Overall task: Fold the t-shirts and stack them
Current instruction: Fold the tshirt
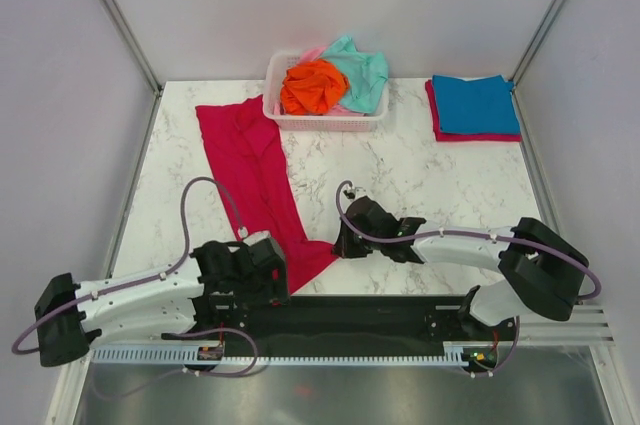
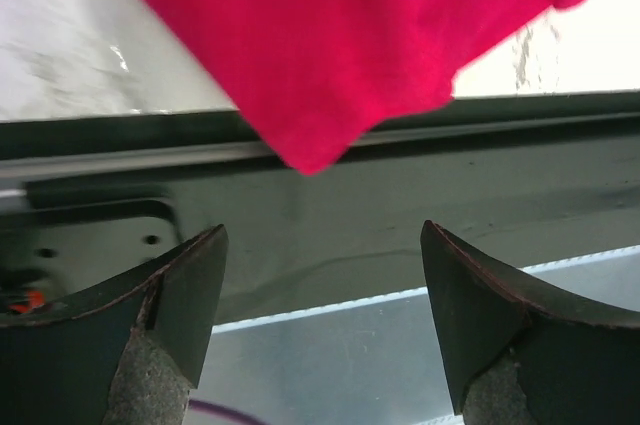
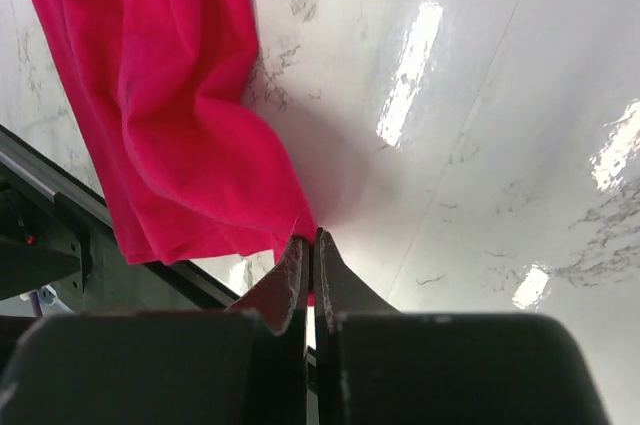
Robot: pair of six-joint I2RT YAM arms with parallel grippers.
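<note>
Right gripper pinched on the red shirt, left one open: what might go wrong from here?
The right gripper is shut on only a thin edge of the crimson t-shirt; a pull may slip it free.
The left gripper is open and holds nothing, while the shirt's near corner overhangs the black base rail; a one-sided lift would likely bunch the cloth.
The shirt's far end lies by the white basket; dragging might nudge it.
</note>
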